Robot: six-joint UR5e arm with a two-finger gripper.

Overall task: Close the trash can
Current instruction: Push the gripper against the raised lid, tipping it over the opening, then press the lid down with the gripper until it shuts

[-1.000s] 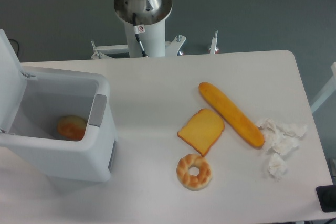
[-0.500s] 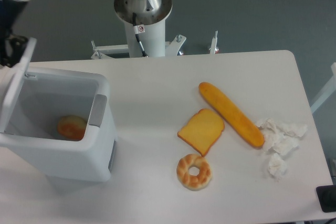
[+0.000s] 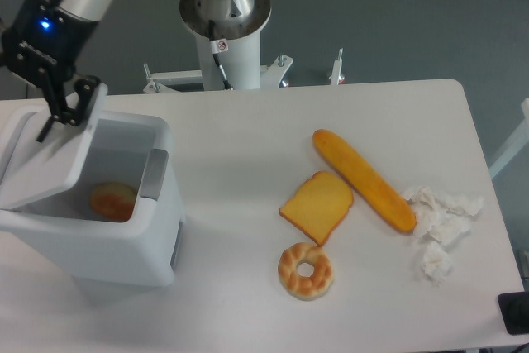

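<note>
Since the lid hangs half-lowered, hold: the lid's free upper edge, where pushing closes it most easily.
Trash can (image 3: 99, 241): sits at the table's left edge; boxy white plastic with rounded corners, smooth and probably slippery, stiff-walled and likely light.
Lid (image 3: 41, 163): flat white panel, hinged on the can's left side, tilted over the opening; it should swing under a light push (no pinch needed).
Gripper (image 3: 59, 105): above the can's back-left corner, against the lid's upper edge; black fingers slightly spread, pinching nothing that I can see.
Latch tab (image 3: 154, 174): grey strip on the can's right rim, where the lid must land.
Inside the can: round orange-brown bun (image 3: 113, 201).
Right of the can: toast slice (image 3: 316, 206), doughnut (image 3: 306, 270), baguette (image 3: 364, 179), crumpled tissue (image 3: 440, 229) — matte, soft-looking.
</note>
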